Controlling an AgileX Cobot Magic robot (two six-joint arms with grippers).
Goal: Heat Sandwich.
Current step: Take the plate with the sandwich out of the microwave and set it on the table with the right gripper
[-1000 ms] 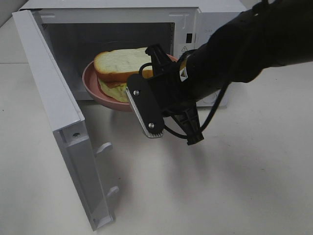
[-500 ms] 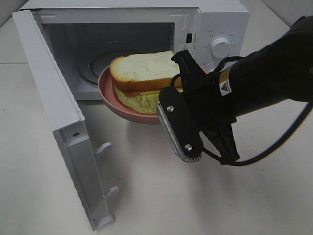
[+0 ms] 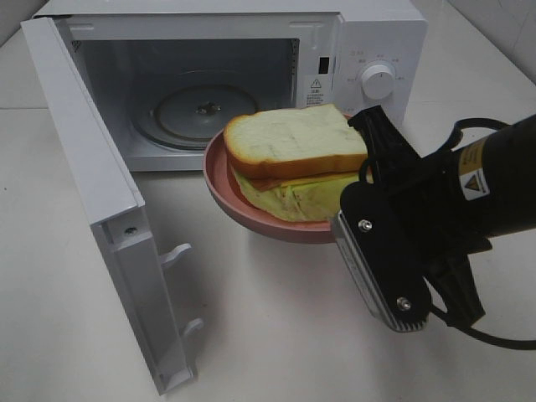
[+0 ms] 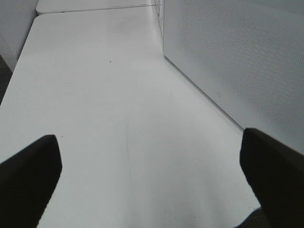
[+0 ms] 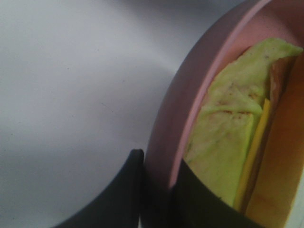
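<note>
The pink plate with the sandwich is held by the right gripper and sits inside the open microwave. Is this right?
Not quite. The pink plate with the sandwich is held by the right gripper, but outside the open microwave, in front of it. The exterior high view shows it.

Pink plate (image 3: 219, 172) — pale bread-topped sandwich (image 3: 293, 142) with yellow-green filling; white microwave (image 3: 368, 33), black right gripper (image 3: 368, 188).

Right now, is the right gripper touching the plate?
Touching. The right wrist view shows the right gripper with its jaws shut on the plate rim, one outside, one inside.
</note>
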